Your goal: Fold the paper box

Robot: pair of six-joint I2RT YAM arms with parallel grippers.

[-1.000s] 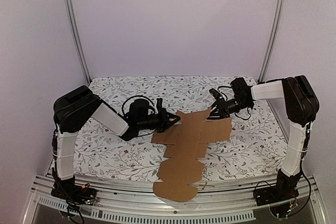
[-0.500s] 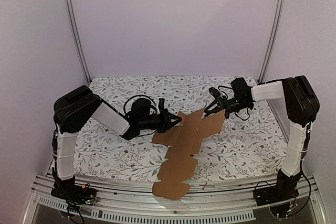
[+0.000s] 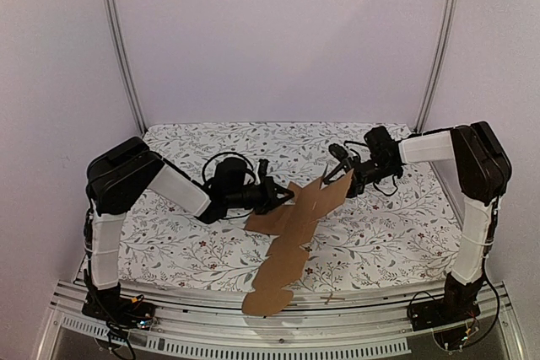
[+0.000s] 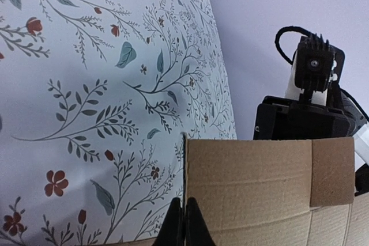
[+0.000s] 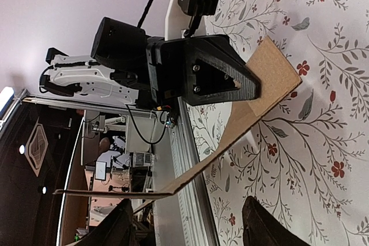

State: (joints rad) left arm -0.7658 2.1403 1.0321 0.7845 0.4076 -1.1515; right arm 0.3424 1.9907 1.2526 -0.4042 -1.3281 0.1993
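Note:
The paper box is a flat brown die-cut sheet, tilted steeply over the middle of the table, its rounded near end hanging past the front edge. My left gripper is shut on the sheet's left edge. In the left wrist view the fingertips of that gripper pinch the paper box edge. My right gripper stands open beside the raised right flap. In the right wrist view, the right gripper straddles the paper box without touching it, and the left gripper holds the far side.
A floral cloth covers the table. A metal rail runs along the front edge between the arm bases. Aluminium posts stand at the back corners against plain walls. The right arm rises just behind the sheet.
The right gripper has opened wider and is still beside the right flap. The sheet has tipped from nearly flat to steeply tilted, its near end swinging left, still held by the left gripper.

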